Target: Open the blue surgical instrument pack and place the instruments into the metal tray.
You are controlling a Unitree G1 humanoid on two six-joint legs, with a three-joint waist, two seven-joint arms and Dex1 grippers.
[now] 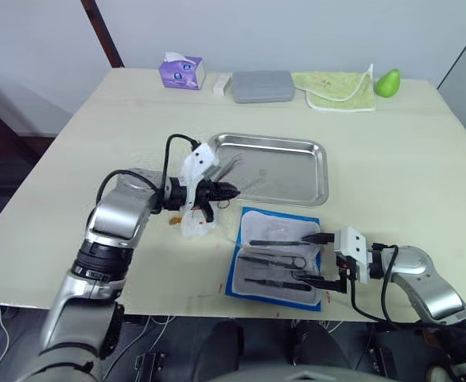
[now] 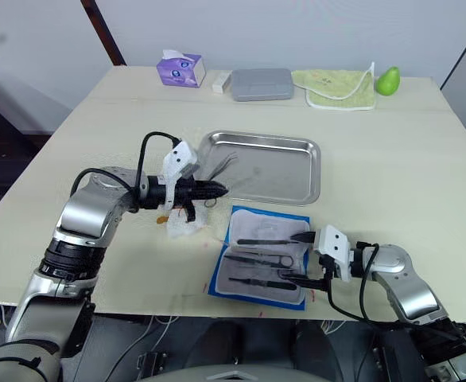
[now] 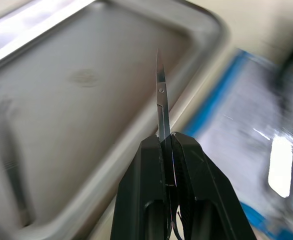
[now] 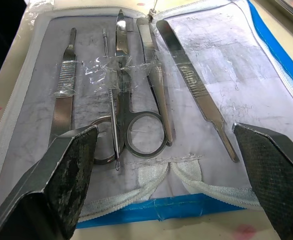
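**Scissors pinched over the tray rim, pack lying open**

Fingers of my right gripper [image 1: 316,258] are spread wide at the near edge of the table [image 1: 408,183], one black finger on each side of the right end of the blue surgical instrument pack [image 1: 274,256]. The pack lies flat and opened, its whitish inner sheet showing inside the blue border. My right wrist camera looks straight down on the instruments [image 4: 136,90] left in it: a slim handle, a thin probe, ring-handled scissors, one forceps and a second flat handle, lying side by side, some under a strip of clear tape.

To the left of the pack, a crumpled scrap of white wrapping [image 1: 196,223] lies on the table just under my left gripper [image 1: 227,190]. That gripper is pressed together on a pair of small scissors [image 3: 162,107], the blades closed and pointing forward past my fingertips, above the near left rim of the metal tray [image 1: 316,171]. The tray sits just beyond the pack, and at least one slender tool [image 1: 227,165] already lies in its left end.

Along the far edge stand a purple tissue box [image 1: 180,72], a grey case [image 1: 262,86], a yellow-green cloth [image 1: 335,90] and a green pear [image 1: 388,82].
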